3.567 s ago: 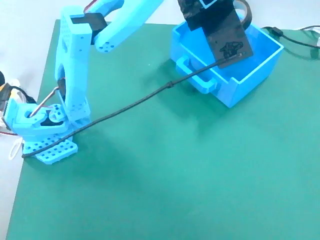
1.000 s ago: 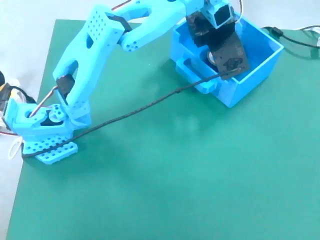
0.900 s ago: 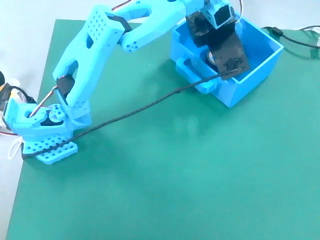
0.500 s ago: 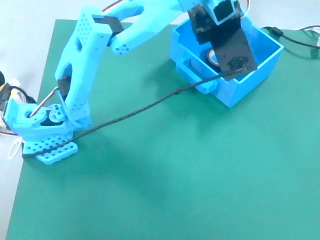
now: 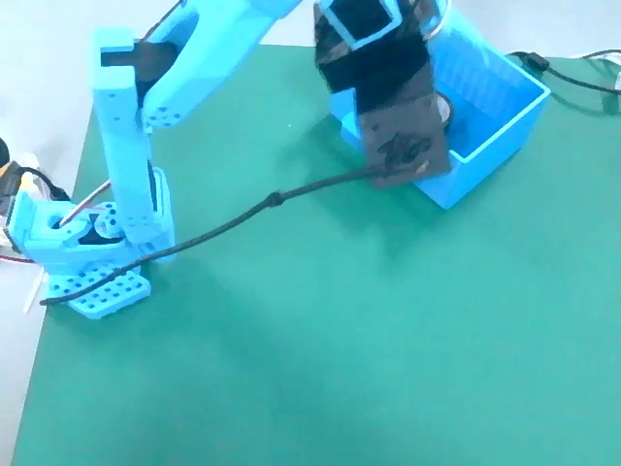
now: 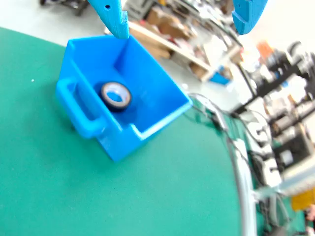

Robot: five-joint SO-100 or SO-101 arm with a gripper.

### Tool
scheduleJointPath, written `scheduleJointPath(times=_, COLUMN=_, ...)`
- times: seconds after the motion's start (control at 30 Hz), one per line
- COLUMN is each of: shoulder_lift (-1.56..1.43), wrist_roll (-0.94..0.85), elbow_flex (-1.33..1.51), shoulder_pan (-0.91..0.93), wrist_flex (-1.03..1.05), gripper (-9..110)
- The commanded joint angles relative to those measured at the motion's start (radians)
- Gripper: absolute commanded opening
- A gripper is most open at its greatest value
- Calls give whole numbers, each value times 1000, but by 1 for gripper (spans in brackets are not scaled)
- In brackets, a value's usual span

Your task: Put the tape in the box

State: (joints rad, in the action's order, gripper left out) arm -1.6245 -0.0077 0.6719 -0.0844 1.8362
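Note:
The bright blue box (image 6: 152, 118) stands on the green mat, its loop handle (image 6: 78, 110) toward the left in the wrist view. The black tape roll (image 6: 115, 96) with a pale core lies inside it on the bottom. In the fixed view the box (image 5: 495, 126) is at the back right, and only a sliver of the tape (image 5: 444, 110) shows behind the arm's dark wrist. My gripper (image 6: 179, 19) is open and empty above the box, its two blue fingertips (image 6: 115, 19) spread wide apart.
The green mat (image 5: 340, 340) covers the table. The arm's base (image 5: 92, 243) stands at the left, with a dark cable (image 5: 272, 202) running from it to the wrist. Cables and clutter lie beyond the mat's edge (image 6: 236, 162) on the right in the wrist view.

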Motion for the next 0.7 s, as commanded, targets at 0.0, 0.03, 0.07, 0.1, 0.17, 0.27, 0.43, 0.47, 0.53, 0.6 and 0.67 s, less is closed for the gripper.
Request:
scheduleJointPath(times=0.0, shoulder_lift=-178, wrist_roll=-17, elbow_flex=64, shoulder_pan=40, wrist_flex=32, gripper=31)
scheduleJointPath(times=0.03, shoulder_lift=-216, wrist_roll=-17, elbow_flex=100, shoulder_pan=48, wrist_flex=32, gripper=31)
scheduleJointPath(times=0.07, shoulder_lift=-255, wrist_roll=-17, elbow_flex=135, shoulder_pan=57, wrist_flex=32, gripper=31)
scheduleJointPath(times=0.1, shoulder_lift=-291, wrist_roll=-17, elbow_flex=172, shoulder_pan=64, wrist_flex=32, gripper=31)
scheduleJointPath(times=0.17, shoulder_lift=-359, wrist_roll=-17, elbow_flex=242, shoulder_pan=81, wrist_flex=31, gripper=31)
scheduleJointPath(times=0.27, shoulder_lift=-459, wrist_roll=-15, elbow_flex=374, shoulder_pan=114, wrist_flex=9, gripper=31)
scheduleJointPath(times=0.43, shoulder_lift=-693, wrist_roll=-17, elbow_flex=756, shoulder_pan=167, wrist_flex=-176, gripper=31)
scheduleJointPath(times=0.47, shoulder_lift=-732, wrist_roll=-17, elbow_flex=827, shoulder_pan=167, wrist_flex=-206, gripper=31)
scheduleJointPath(times=0.53, shoulder_lift=-798, wrist_roll=-17, elbow_flex=971, shoulder_pan=170, wrist_flex=-272, gripper=31)
scheduleJointPath(times=0.6, shoulder_lift=-868, wrist_roll=-18, elbow_flex=1124, shoulder_pan=179, wrist_flex=-356, gripper=31)
scheduleJointPath(times=0.67, shoulder_lift=-933, wrist_roll=-18, elbow_flex=1270, shoulder_pan=193, wrist_flex=-443, gripper=31)
